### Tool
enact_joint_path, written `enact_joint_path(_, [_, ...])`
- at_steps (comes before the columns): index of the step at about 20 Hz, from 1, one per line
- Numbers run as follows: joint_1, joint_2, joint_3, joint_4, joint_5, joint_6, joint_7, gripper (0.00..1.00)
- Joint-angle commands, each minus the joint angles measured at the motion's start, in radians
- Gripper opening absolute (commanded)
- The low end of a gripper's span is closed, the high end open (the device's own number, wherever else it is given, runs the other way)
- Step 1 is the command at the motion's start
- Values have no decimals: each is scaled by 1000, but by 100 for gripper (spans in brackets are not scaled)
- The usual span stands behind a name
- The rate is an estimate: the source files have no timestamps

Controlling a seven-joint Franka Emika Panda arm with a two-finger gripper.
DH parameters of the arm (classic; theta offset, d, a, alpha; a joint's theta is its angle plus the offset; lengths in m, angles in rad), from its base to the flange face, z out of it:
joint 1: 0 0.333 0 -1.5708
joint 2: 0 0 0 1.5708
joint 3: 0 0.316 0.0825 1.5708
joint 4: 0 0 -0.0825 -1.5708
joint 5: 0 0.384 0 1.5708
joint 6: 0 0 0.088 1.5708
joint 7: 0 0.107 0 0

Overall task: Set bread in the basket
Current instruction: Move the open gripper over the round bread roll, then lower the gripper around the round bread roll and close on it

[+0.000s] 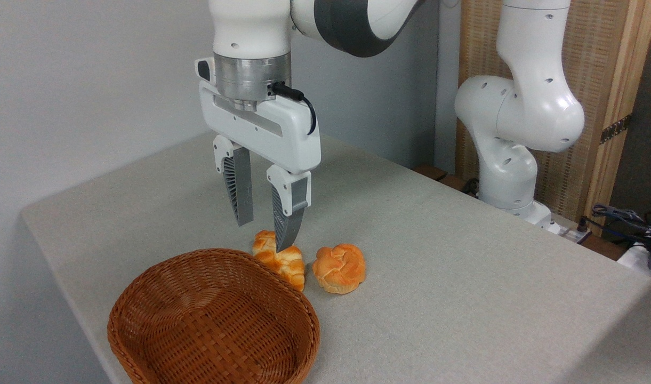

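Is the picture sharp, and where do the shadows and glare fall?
In the fixed camera view, light is soft and even: faint shadows sit beneath the round bun and the basket; mild sheen shows on the white arm; the gripper and table look sharp, without blur.

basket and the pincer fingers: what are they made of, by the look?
Basket: woven wicker or rattan, reddish-brown with a slight sheen; the crossing strands show plainly. It could be a plastic imitation.

Pincer fingers: grey, matte, with a ribbed inner face, probably moulded flexible plastic or rubber. They sit in white glossy plastic mounts.
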Motion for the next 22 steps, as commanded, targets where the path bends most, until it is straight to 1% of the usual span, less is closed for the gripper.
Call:
enact_joint_path(1, [18,7,-13,7,-17,0,14,100])
enact_joint_path(8, [15,6,-16,0,-17,-23,13,100])
enact_joint_path(11, [12,4,-19,-3,-17,-78,14,100])
enact_joint_path(12, [0,1,-18,-3,-17,-103,16,100])
enact_joint_path(14, [-2,3,-16,-11,-16,-152,17,100])
enact_joint_path(18, [-2,-6,-13,-100,-13,-157,19,100])
enact_joint_path(22, [-2,-6,-11,-169,-6,-155,63,100])
